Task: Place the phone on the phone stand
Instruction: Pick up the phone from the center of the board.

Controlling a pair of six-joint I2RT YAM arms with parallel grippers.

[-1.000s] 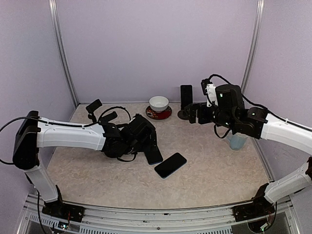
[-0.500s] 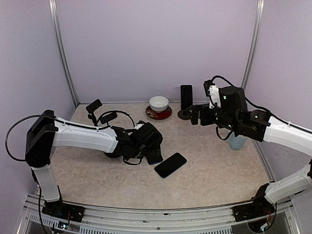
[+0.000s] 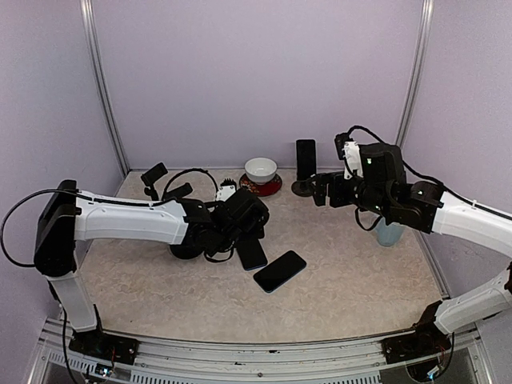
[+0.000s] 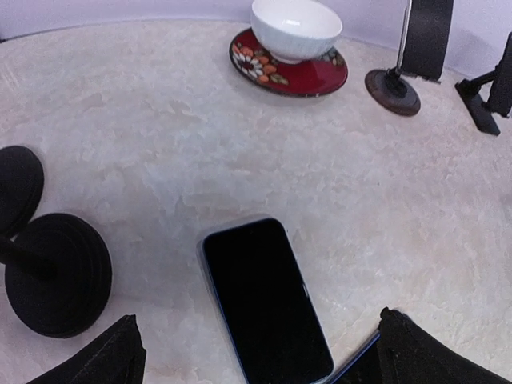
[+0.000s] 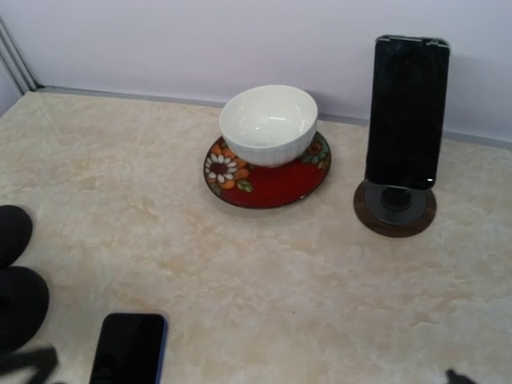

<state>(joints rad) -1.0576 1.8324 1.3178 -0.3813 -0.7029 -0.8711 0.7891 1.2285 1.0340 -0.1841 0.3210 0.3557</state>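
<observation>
Two dark phones lie flat on the table: one [image 3: 252, 253] [image 4: 264, 300] right below my left gripper [image 3: 242, 232], the other [image 3: 280, 270] just to its right, only its edge [image 4: 356, 366] showing in the left wrist view. The left gripper is open, its fingertips [image 4: 112, 356] hovering above the near phone without touching it. Two empty black phone stands [image 3: 154, 174] [image 3: 180, 190] stand at the back left. Another stand [image 3: 302, 188] at the back holds a third phone [image 3: 306, 158] [image 5: 406, 112] upright. My right gripper [image 3: 320, 190] hovers open beside that stand, holding nothing.
A white bowl [image 3: 261, 169] [image 5: 268, 124] sits on a red flowered plate [image 5: 298, 182] at the back centre. A pale blue cup [image 3: 390, 232] stands near the right wall under the right arm. The empty stands' round black bases [image 4: 56, 272] sit close left of the near phone.
My left wrist dipped toward the phones, then drew back and up a little. The right arm drifted slightly right. Both flat phones stayed where they were.
</observation>
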